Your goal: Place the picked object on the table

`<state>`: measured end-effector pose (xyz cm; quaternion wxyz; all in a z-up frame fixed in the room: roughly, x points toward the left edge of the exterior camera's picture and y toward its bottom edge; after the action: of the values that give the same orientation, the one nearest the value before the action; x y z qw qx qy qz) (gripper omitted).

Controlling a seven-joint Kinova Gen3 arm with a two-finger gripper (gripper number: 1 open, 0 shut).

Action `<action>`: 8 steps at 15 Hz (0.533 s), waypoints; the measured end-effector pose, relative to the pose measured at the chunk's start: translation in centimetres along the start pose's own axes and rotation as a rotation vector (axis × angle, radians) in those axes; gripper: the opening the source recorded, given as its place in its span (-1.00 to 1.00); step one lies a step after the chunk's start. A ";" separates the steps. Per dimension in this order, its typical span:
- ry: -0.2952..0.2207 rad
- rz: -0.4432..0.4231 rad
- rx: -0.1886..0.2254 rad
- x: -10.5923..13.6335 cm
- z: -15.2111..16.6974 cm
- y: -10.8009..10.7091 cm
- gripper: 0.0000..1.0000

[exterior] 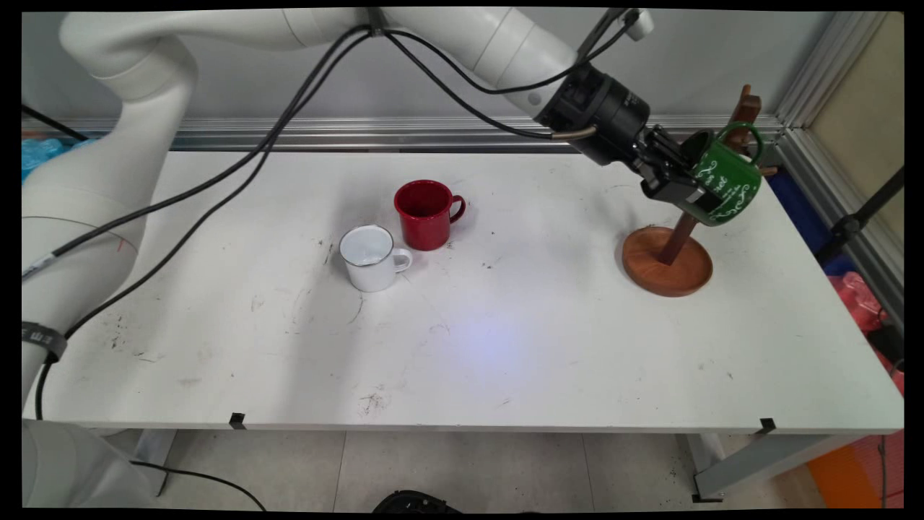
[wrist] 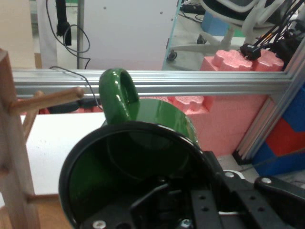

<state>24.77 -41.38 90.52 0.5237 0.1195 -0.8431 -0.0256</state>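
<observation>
While the arm reaches across from the upper left, the claw (exterior: 678, 180) sits at the right side of the surface (exterior: 462, 339), clamped on the rim of a green mug (exterior: 725, 184) with white scroll lettering. One finger goes inside the mug mouth and the other presses on the outer wall, so the claw is closed down to the wall's thickness. Mug is off the surface, tipped on its side, mouth facing back toward the claw, handle up. It hangs right by the upright post of a wooden mug tree (exterior: 668, 258), above the tree's round base; whether the mug touches the post cannot be told from the main view. Hand view looks into the mug's dark green interior (wrist: 138, 176), its handle (wrist: 118, 95) standing up at the top, with the wooden post (wrist: 12, 157) along the left edge and one peg (wrist: 47, 99) pointing toward the handle, peg tip close to the handle but not through it. Near the surface's middle stand a red enamel mug (exterior: 426, 213) and a white enamel mug (exterior: 369, 256), both upright, handles to the right, just beside each other, the white one nearer the camera and left. Both are well apart from the claw. Black cables (exterior: 289, 123) droop from the arm over the left part of the surface. Aluminium rail (exterior: 361, 133) runs along the far edge by the wall.
</observation>
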 end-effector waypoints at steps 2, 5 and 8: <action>-0.011 -0.001 0.007 0.1 -0.7 0.8 -1.00; -0.025 -0.009 0.024 0.4 -1.8 2.2 -1.00; -0.050 -0.029 0.058 0.8 -3.4 4.1 -1.00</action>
<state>26.76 -37.35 93.42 0.4982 0.1461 -0.8546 -0.0116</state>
